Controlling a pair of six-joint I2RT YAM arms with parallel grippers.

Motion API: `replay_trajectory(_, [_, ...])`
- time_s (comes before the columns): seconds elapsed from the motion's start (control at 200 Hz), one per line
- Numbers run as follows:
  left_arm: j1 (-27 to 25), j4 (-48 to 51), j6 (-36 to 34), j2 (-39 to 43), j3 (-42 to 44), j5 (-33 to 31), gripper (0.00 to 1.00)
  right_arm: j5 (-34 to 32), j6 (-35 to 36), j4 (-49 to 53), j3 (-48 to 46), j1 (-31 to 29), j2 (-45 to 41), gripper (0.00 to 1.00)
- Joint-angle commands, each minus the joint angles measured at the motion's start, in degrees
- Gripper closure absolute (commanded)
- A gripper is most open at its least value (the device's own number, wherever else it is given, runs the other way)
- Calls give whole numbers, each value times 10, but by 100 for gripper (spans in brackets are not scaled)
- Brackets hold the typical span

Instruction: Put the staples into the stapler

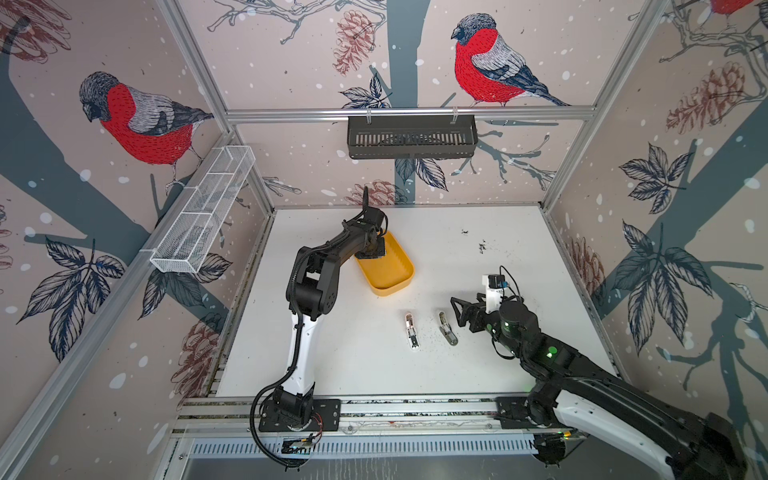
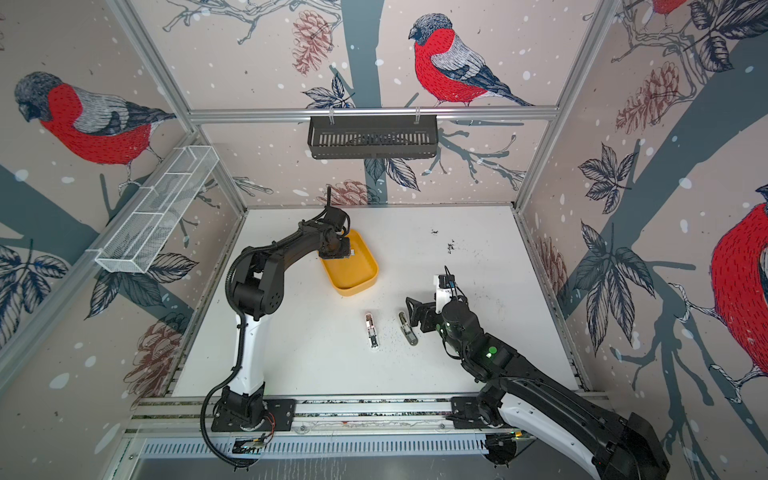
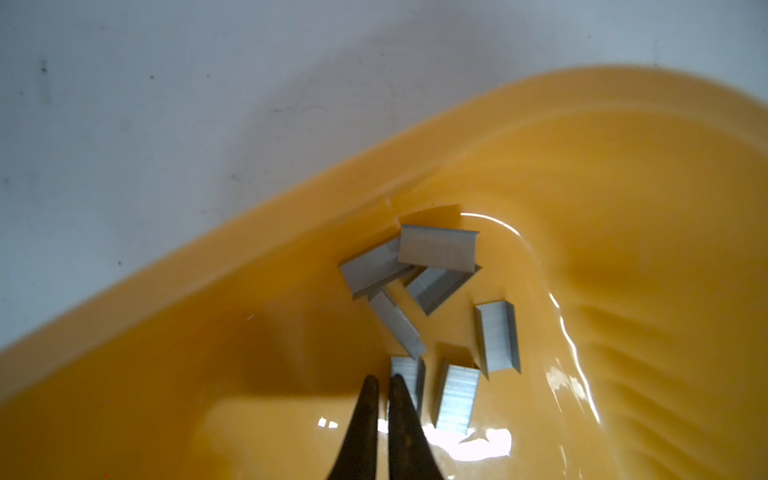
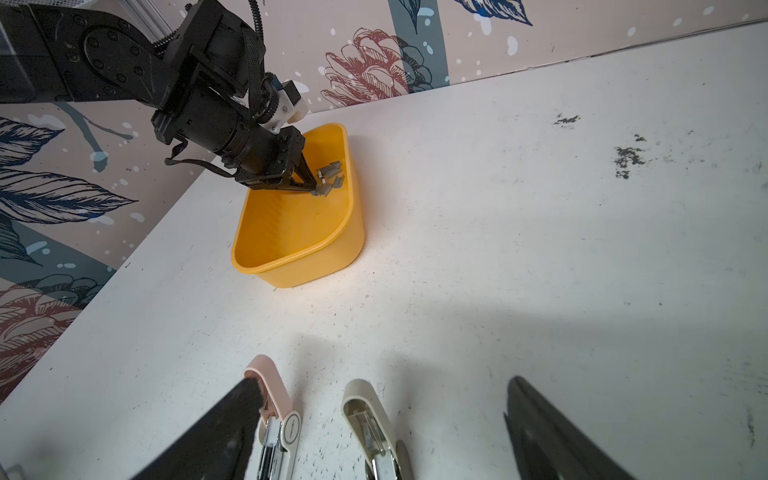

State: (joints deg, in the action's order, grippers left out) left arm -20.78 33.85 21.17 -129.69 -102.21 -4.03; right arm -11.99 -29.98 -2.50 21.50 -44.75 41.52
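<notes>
Well, on the white tabletop [image 1: 332, 353] a yellow oblong plastic tray [image 1: 390, 274] sits far of centre. The left gripper [image 3: 384, 380], pinched nearly together on nothing, rests against one of the silvery-grey staple strips [image 3: 436, 251] lying at mixed angles in the tray's far end. The right gripper [image 1: 457, 313] gapes wide and empty beside the cream mini stapler [image 1: 446, 330]. The pink mini stapler [image 1: 412, 332] bears unreadable print. Both staplers lie near-to-far.

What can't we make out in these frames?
- Left wrist view: left claw nearly shut among the staples; its finger hides whether one is gripped.
- Both top views: staples in the yellow tray hidden under the left arm.
- Right wrist view: pink stapler and beige stapler cut off by the bottom edge; loading unclear.
</notes>
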Motion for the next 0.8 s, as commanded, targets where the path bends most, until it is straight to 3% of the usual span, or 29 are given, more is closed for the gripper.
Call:
replay_trajectory(0.0, [0, 17, 3, 6, 4, -2, 89, 4, 1, -9, -1, 1, -1, 7])
replay_trajectory(0.43, [-1, 21, -2, 9, 16, 10, 89, 6, -2, -9, -5, 2, -3, 7])
replay_trajectory(0.796, [-1, 19, -3, 12, 18, 15, 100, 6, -3, -9, -7, 2, -4, 8])
